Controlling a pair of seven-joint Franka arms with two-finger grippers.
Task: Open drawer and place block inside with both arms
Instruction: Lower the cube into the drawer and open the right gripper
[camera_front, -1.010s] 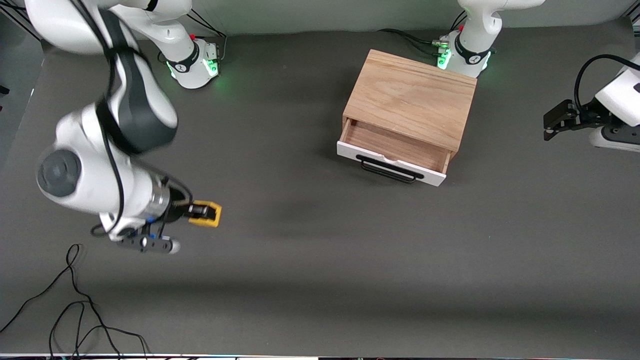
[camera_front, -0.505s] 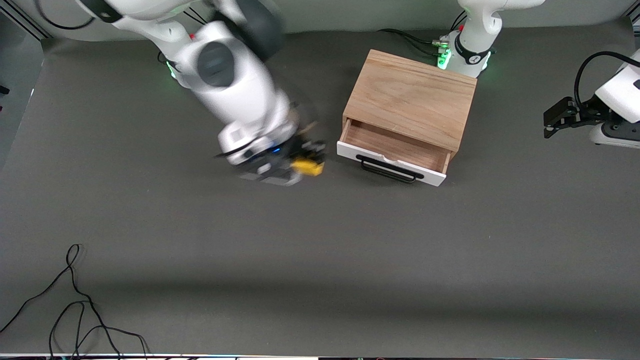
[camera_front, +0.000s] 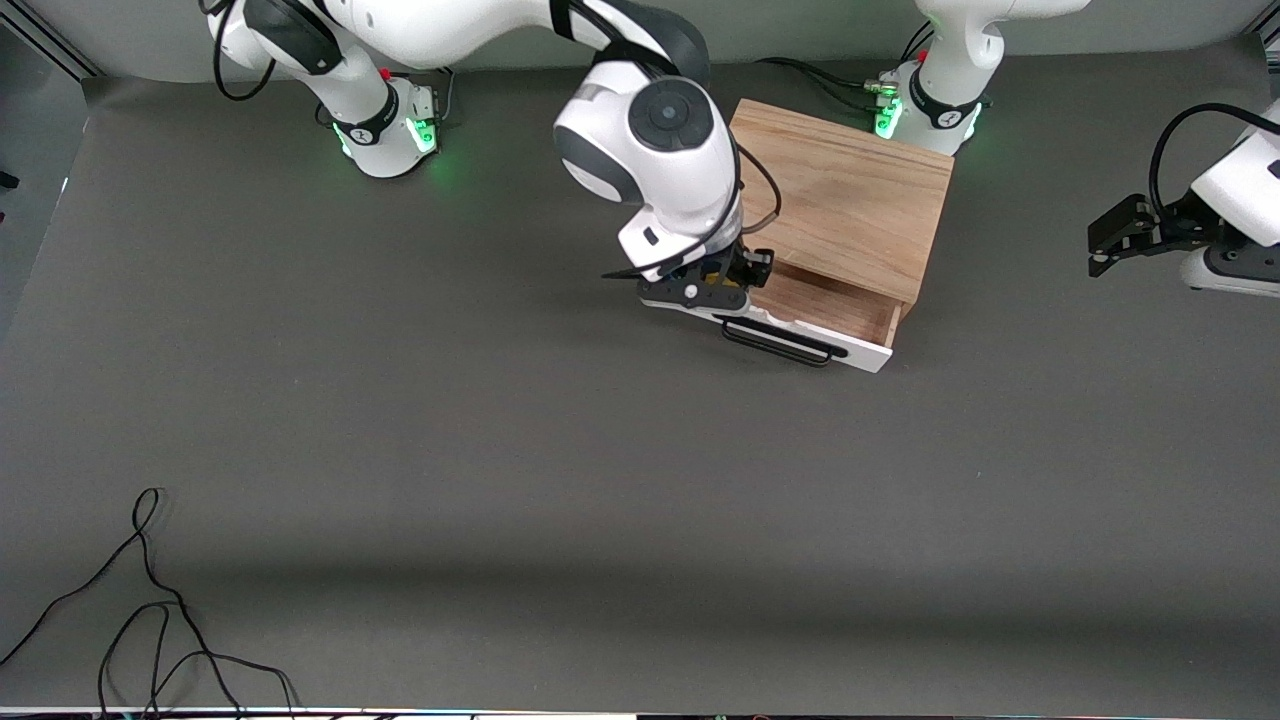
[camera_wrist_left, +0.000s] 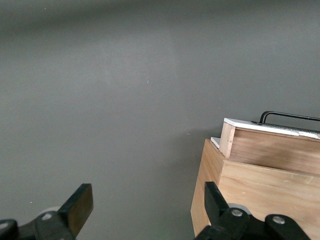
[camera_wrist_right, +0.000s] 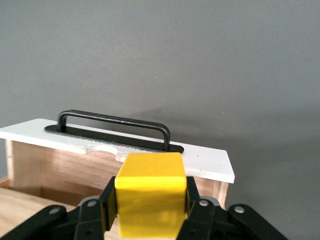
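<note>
Your right tool grips the block, a small plain yellow cube, over the open drawer at its right-arm end. Let go off-centre and it may clip the white front and fall to the bench. Your left tool waits released beside the box

This looks like a robotics lab. Two white arms are bolted at the table's edge, their bases glowing green. A plain dark grey mat covers the whole table, loose black cables trail across one corner, and a bare wall runs just past the bases. Nothing homely, only test gear.
</note>
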